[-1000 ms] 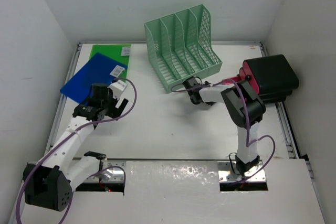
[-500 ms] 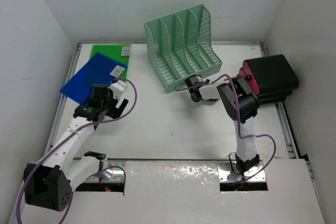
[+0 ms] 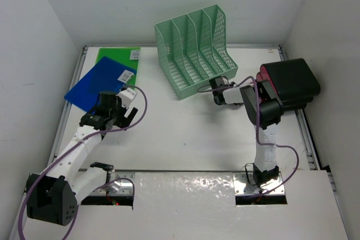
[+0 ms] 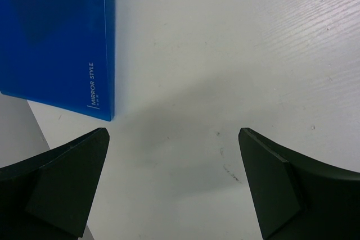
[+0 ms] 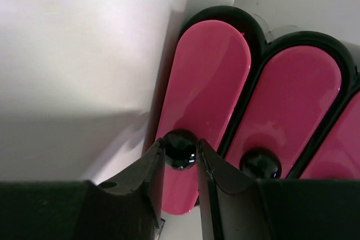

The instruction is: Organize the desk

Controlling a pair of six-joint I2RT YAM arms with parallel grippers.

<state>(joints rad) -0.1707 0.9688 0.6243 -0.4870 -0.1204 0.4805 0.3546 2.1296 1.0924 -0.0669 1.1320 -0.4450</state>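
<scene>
The white bench (image 3: 185,139) fills the walled cell, with the two arm bases at its near edge. A mint-green rack (image 3: 194,49) stands at the far middle. At the far left lie a blue folder (image 3: 98,82) and a green folder (image 3: 115,56), the blue one overlapping the green one's near corner and lying askew. A black drawer unit (image 3: 292,80) sits on the bench at the right, against the side rail.

The left end effector (image 4: 173,131) hovers over bare bench just beside the blue folder, released, its two fingers spread wide with nothing between them. In the left wrist view the folder's edge, printed "MIRROR STYLE", lies to the upper left, apart from both fingers, and a sliver of the green folder shows at the top.

The right arm folds back on itself between the rack and the drawer unit. In the right wrist view the right end effector (image 5: 180,155) faces the unit's pink drawer fronts, three of which show side by side. It is clenched on the black knob (image 5: 180,149) of the leftmost front (image 5: 205,94), one finger pressing each side. A second knob (image 5: 260,164) on the middle front (image 5: 292,111) sits just beside the right-hand finger, ungripped.
</scene>
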